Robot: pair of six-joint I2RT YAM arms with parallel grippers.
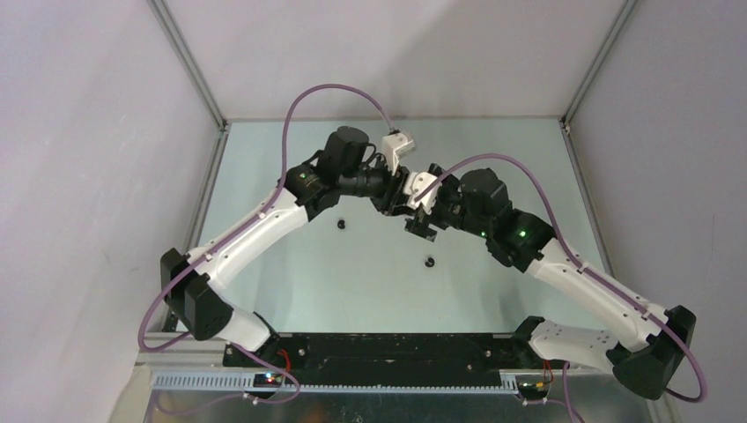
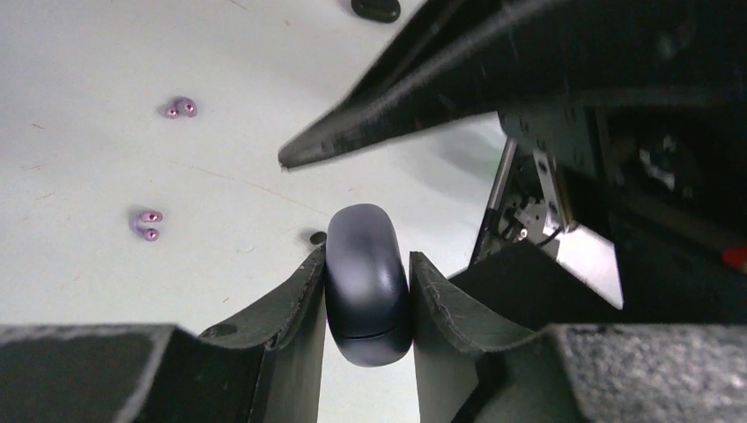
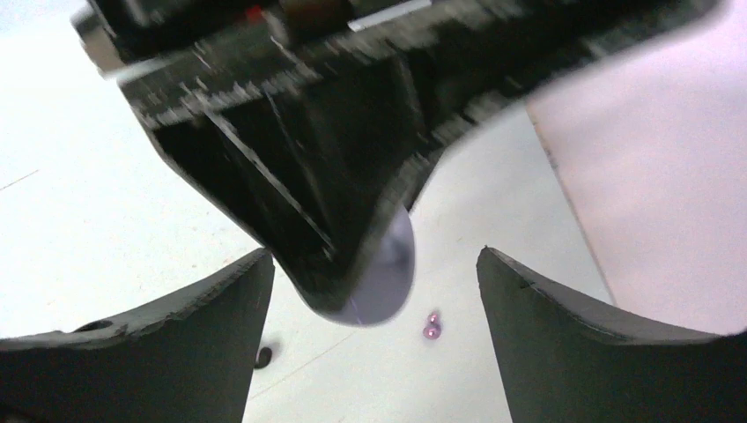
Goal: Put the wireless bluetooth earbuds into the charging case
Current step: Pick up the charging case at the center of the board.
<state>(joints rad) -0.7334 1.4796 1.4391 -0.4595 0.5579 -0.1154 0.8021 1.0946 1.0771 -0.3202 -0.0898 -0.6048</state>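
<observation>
The dark rounded charging case [image 2: 368, 282] stands on edge between the fingers of my left gripper [image 2: 366, 295], which is shut on it, lid closed. Two purple earbuds [image 2: 181, 107] [image 2: 146, 224] lie on the table to its left, and a tiny black earbud [image 2: 317, 237] sits right beside the case. My right gripper [image 3: 374, 256] is open, its jaws wide on either side of the case [image 3: 388, 273] without touching it. One purple earbud [image 3: 432, 326] and a black one [image 3: 263, 356] lie below. In the top view both grippers [image 1: 401, 196] [image 1: 421, 220] meet at mid-table.
Two small black pieces [image 1: 341, 224] [image 1: 431, 261] lie on the pale green table [image 1: 291, 291] in front of the grippers. Another black piece [image 2: 376, 8] shows at the top edge of the left wrist view. White walls enclose the table on three sides.
</observation>
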